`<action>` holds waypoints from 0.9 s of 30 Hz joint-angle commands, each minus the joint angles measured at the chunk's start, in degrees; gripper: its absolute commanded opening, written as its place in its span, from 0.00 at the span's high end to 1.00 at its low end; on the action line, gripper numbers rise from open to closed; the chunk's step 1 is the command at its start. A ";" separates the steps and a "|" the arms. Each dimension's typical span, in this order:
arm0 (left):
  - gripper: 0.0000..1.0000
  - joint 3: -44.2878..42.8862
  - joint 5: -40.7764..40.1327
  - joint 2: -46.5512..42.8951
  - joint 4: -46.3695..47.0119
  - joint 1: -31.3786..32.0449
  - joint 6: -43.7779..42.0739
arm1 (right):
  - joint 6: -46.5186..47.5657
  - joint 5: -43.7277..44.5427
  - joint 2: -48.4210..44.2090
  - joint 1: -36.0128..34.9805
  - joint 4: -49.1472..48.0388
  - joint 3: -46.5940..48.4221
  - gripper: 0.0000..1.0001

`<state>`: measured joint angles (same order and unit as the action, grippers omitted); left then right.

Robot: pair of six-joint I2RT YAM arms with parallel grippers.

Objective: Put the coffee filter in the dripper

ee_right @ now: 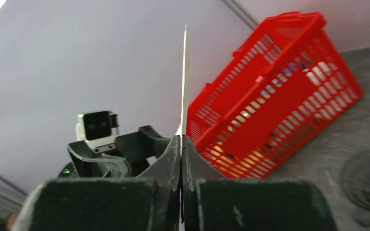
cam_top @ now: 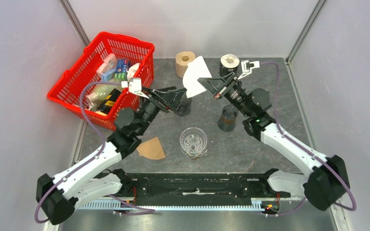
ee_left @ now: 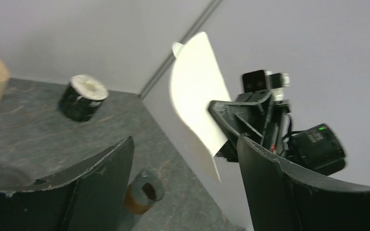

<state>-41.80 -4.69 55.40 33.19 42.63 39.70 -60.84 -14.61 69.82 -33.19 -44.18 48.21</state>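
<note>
The right arm rises from its base at the near right corner of the counter and stretches diagonally toward the middle of the far edge, with the forearm lifted and the wrist turned to the left. The right gripper (ee_right: 181,139) has its two fingers pressed together on the right edge of the white coffee filter (cam_top: 195,76), which stands upright in the air above the counter, a little before the far edge and close to its middle. In the right wrist view the filter is seen edge-on, as a thin line. The left arm goes from the near left corner toward the centre of the counter, elbow bent, and its wrist points at the filter. The left gripper (ee_left: 185,139) has its fingers wide apart and holds nothing; the filter is in front of them and does not touch them. Under this gripper stands the dark ribbed dripper (ee_right: 366,179). A red basket (cam_top: 77,82) sits at the far left corner. A clear glass (cam_top: 193,142) stands in the middle, nearer to the near edge, and a brown filter (cam_top: 151,149) lies flat to its left.
</note>
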 commanded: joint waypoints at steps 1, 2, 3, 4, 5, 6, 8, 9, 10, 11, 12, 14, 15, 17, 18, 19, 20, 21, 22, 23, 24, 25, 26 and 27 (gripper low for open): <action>0.14 -3.15 -11.24 -6.35 -17.99 0.17 -6.60 | 21.24 -5.63 -6.72 1.91 31.59 7.47 1.00; 0.14 -3.61 -12.21 -6.68 -19.58 0.09 -7.25 | 25.35 -6.65 -7.27 1.91 36.59 8.80 1.00; 0.14 -4.75 -12.47 -6.44 -21.88 -0.11 -7.63 | 28.73 -6.99 -8.16 1.91 40.89 9.62 1.00; 0.14 -6.13 -12.10 -5.78 -24.29 -0.33 -7.85 | 31.86 -8.39 -8.93 2.01 43.47 10.09 1.00; 0.13 -8.15 -11.19 -4.39 -26.30 -0.50 -7.80 | 34.87 -8.68 -9.94 1.99 45.99 10.35 1.00; 0.13 -10.54 -9.55 -3.17 -28.59 -0.73 -7.80 | 37.03 -8.58 -10.93 1.99 47.61 10.02 1.00; 0.13 -14.15 -4.05 -0.12 -30.66 -1.18 -8.88 | 41.67 -9.22 -13.02 2.15 49.26 9.25 1.00; 0.12 -15.23 -1.12 1.09 -30.73 -1.44 -9.47 | 42.76 -9.69 -13.72 2.41 50.26 9.12 1.00; 0.12 -16.04 0.96 2.02 -30.48 -1.62 -9.98 | 43.90 -10.63 -14.06 2.67 51.63 9.46 1.00; 0.12 -16.47 3.26 2.53 -29.98 -2.03 -10.63 | 44.25 -11.55 -14.28 2.98 52.65 9.82 1.00; 0.12 -16.85 4.38 2.94 -29.87 -2.43 -11.06 | 44.60 -12.72 -14.46 3.29 53.03 10.14 1.00; 0.12 -17.34 10.71 3.38 -29.70 -4.01 -12.26 | 44.31 -14.97 -14.79 4.11 53.06 10.57 1.00; 0.11 -17.50 14.00 3.49 -29.52 -5.39 -12.89 | 43.64 -16.00 -14.55 4.78 53.58 11.36 1.00; 0.11 -17.02 20.95 3.69 -28.82 -8.97 -12.58 | 41.74 -18.36 -14.03 6.32 54.29 12.34 1.00; 0.11 -16.35 24.60 3.86 -27.10 -11.56 -11.82 | 40.43 -20.00 -13.68 7.39 54.17 12.63 1.00; 0.11 -15.31 27.81 4.20 -25.46 -13.48 -10.92 | 39.19 -21.72 -13.29 8.27 53.63 12.70 1.00; 0.11 -14.39 31.93 4.80 -23.26 -16.23 -9.17 | 37.41 -23.30 -12.81 9.22 52.46 12.65 1.00; 0.11 -13.75 36.67 5.67 -20.62 -18.55 -7.37 | 36.12 -25.56 -12.16 10.22 51.14 12.43 1.00; 0.11 -13.13 40.62 6.92 -18.06 -20.21 -5.56 | 34.18 -27.85 -11.43 11.19 49.05 12.22 1.00; 0.10 -12.67 44.60 7.85 -14.92 -21.29 -3.90 | 31.95 -30.64 -10.41 12.06 46.29 12.01 1.00; 0.10 -12.33 47.40 8.86 -12.49 -21.68 -2.88 | 29.27 -33.59 -9.34 12.95 43.29 11.71 1.00; 0.10 -12.17 49.70 9.50 -10.29 -21.75 -2.02 | 26.75 -36.57 -8.00 13.52 39.89 11.58 1.00; 0.09 -11.94 51.34 10.08 -8.09 -21.78 -1.32 | 25.05 -38.03 -6.99 13.73 37.81 11.55 1.00; 0.09 -11.54 52.79 10.33 -6.50 -21.72 -0.47 | 24.48 -39.04 -6.21 13.84 36.53 11.64 1.00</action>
<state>-54.74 32.10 63.92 15.03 21.08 33.78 -28.05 -42.50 60.29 -20.60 3.49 58.22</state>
